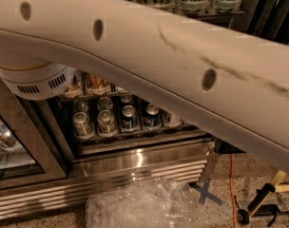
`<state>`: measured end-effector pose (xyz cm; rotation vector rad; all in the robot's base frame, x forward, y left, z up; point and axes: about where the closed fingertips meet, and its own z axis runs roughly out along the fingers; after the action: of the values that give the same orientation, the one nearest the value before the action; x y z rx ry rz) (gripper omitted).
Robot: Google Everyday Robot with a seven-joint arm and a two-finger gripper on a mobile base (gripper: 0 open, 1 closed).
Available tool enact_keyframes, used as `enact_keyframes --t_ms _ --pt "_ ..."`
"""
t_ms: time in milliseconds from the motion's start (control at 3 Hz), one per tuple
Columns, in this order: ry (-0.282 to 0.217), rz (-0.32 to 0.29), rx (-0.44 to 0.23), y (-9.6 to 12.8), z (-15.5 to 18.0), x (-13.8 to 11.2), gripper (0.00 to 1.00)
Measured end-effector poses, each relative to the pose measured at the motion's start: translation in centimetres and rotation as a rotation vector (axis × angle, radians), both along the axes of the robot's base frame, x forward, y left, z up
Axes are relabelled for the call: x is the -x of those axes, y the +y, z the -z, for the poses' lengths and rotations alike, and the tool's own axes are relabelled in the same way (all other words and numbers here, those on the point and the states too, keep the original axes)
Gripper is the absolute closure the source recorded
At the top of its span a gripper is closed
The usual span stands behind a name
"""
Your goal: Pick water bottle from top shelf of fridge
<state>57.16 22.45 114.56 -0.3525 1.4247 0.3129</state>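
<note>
Crossing fridge (135, 163), cans (129, 117) — arm (158, 56); end effector unseen.

Your arm (158, 65) spans the frame diagonally from upper left to the right edge, with its vented joint (35, 82) at the left. Your gripper is out of frame.
</note>
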Motion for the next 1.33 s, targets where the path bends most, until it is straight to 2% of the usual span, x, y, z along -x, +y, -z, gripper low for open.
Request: enact_keyframes --t_ms 333,667,1333 --pt "0.116 -0.059 -0.018 -0.3 2.8 2.3 1.0" --pt "0.173 -0.115 -0.012 -0.6 5.6 3.9 1.0" --pt "0.286 -0.122 -0.043 -2.2 11.1 6.4 1.0"
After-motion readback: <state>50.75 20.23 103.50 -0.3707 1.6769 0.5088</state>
